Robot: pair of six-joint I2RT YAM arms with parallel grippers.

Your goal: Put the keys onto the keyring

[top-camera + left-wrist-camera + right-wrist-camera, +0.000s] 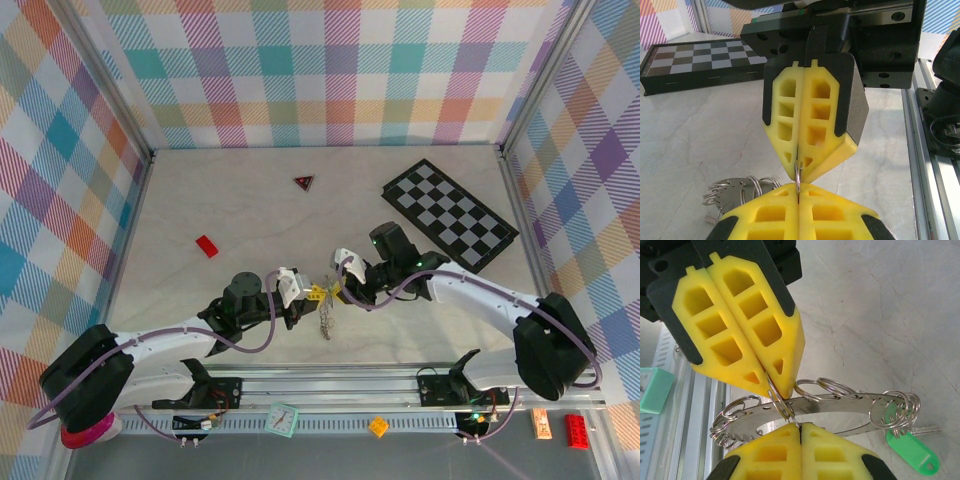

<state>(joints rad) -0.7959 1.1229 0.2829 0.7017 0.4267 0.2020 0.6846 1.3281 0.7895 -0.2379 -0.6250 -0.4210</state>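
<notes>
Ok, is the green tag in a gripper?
No, the green tag sits on rings far along the metal plate, apart from the yellow fingertips.

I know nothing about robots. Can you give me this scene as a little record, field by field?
Left pincer: shut on small ring
Right pincer: shut on the same ring, tips meeting the left's
Keyring: curved metal band strung with many rings, beside the pincers
Green tag: on rings at one end
Also on table: chequered board, red brick, dark red triangle

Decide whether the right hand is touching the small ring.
Touching. The right wrist view shows the right hand shut on the small ring, the wire pinched at its yellow tip.
</notes>
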